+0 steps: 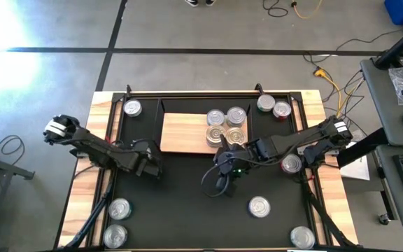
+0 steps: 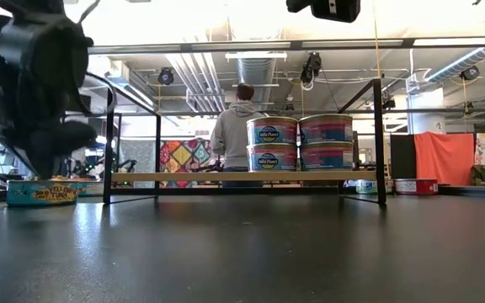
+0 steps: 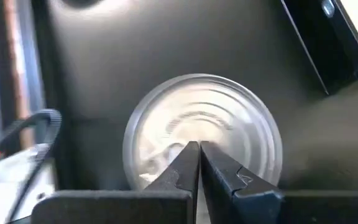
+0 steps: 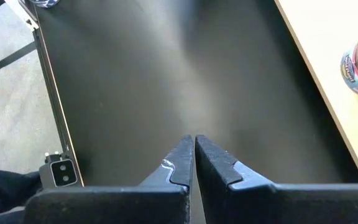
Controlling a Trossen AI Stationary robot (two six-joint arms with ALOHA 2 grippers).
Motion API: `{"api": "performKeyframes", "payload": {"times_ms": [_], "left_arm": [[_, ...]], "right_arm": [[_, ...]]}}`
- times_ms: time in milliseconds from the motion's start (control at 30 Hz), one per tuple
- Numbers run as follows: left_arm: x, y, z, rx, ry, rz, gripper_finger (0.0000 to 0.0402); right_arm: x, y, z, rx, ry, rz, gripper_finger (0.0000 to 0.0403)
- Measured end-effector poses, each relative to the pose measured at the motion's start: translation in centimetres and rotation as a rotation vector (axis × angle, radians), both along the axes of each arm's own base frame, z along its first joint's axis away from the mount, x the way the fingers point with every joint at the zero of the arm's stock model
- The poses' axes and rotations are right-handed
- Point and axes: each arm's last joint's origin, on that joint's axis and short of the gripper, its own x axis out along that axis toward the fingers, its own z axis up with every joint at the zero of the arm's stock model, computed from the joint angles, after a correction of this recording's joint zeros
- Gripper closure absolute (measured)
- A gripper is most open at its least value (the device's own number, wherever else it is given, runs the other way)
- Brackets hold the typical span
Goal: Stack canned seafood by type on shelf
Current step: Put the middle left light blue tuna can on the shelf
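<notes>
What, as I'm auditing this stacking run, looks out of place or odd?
The left gripper is shut, fingers pressed together over the lid of a can rather than around it, so it grips nothing. The stacked cans on the shelf look straight.

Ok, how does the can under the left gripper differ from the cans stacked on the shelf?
The lone can sits by itself on the black mat, while the stacked cans stand two high on the shelf. In the low view, the lone can's label is teal with yellow lettering and the stacked cans' labels are blue and pinkish-red. The left gripper, jaws shut, is over the lone can's top, not over the stacked cans. All are short round tins.
</notes>
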Motion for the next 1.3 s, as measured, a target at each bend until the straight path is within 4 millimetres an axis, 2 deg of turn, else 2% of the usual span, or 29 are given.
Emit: {"api": "performKeyframes", "payload": {"times_ms": [133, 267, 433, 533, 633, 767, 967, 1167, 1300], "left_arm": [[0.7, -0.3, -1.2, 0.035, 0.037, -0.016, 0.0401], [1.8, -1.7, -0.8, 0.024, 0.046, -0.091, 0.0401], [4.4, -5.0, 0.4, -0.068, -0.154, -0.225, 0.0401], [6.8, -7.3, 0.7, -0.101, -0.387, -0.341, 0.0401], [8.9, -9.5, 0.6, -0.124, -0.542, -0.516, 0.0401], [10.6, -11.3, 1.3, -0.125, -0.639, -0.616, 0.0401], [9.9, -11.5, 2.4, -0.054, -0.533, -0.587, 0.0401], [7.7, -9.9, 2.6, 0.019, -0.418, -0.371, 0.0402], [7.8, -8.8, 2.4, 0.049, -0.496, -0.188, 0.0401]], "right_arm": [[-0.1, 0.2, 0.0, 0.006, 0.002, 0.01, 0.0394], [-0.3, 0.7, -0.1, 0.014, 0.016, 0.03, 0.0394], [-0.5, 1.0, -0.1, 0.016, 0.028, 0.04, 0.0394], [-0.4, 1.0, -0.1, 0.017, 0.02, 0.043, 0.0394], [-0.4, 1.0, -0.1, 0.011, 0.019, 0.051, 0.0394], [-0.5, 1.1, -0.1, 0.009, 0.019, 0.056, 0.0394], [-0.5, 1.2, -0.1, 0.002, 0.021, 0.07, 0.0394], [-0.6, 1.2, -0.1, -0.016, 0.021, 0.097, 0.0394], [-0.5, 1.2, -0.1, -0.031, 0.018, 0.117, 0.0394]]}}
